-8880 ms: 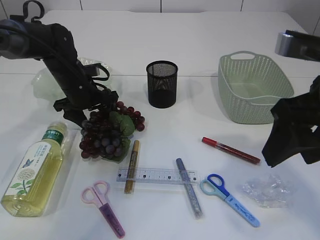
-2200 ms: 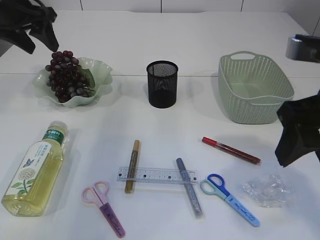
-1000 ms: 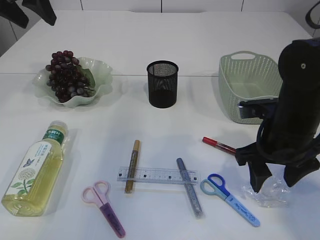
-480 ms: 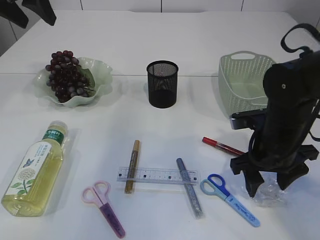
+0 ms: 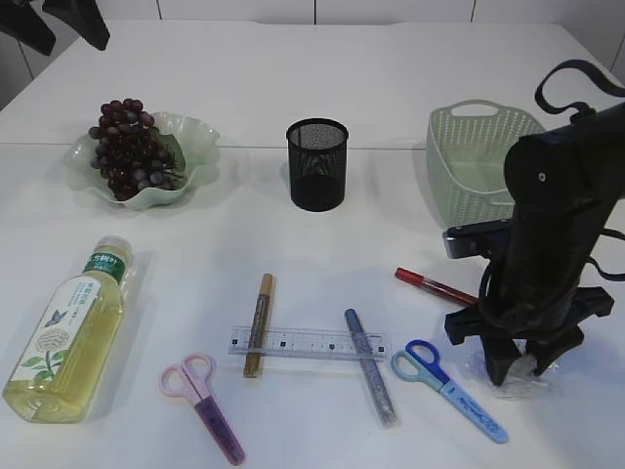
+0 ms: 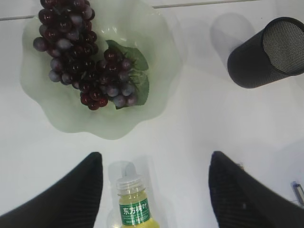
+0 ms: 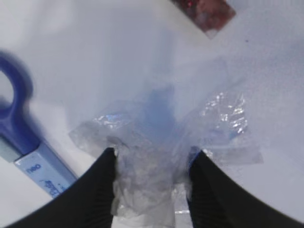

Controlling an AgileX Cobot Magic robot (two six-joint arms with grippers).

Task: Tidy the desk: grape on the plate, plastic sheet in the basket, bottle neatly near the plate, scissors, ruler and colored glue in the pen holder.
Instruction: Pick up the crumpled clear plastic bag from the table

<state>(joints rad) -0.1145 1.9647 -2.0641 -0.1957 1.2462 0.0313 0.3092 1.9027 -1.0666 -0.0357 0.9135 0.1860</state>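
My right gripper is down on the table. Its jaws are closed in on the crumpled clear plastic sheet, which is bunched between both fingers and still rests on the table. High over the far left, my left gripper is open and empty. The grape lies on the green plate. A bottle lies on its side. The ruler, pink scissors, blue scissors and gold, silver and red glue lie loose.
The black mesh pen holder stands at centre back. The green basket sits at back right, partly behind my right arm. The ruler rests across the gold and silver glue sticks. The red glue's end lies just beyond the sheet.
My right arm has dropped onto the plastic sheet and its jaws have narrowed around it, bunching it. The left arm has risen.
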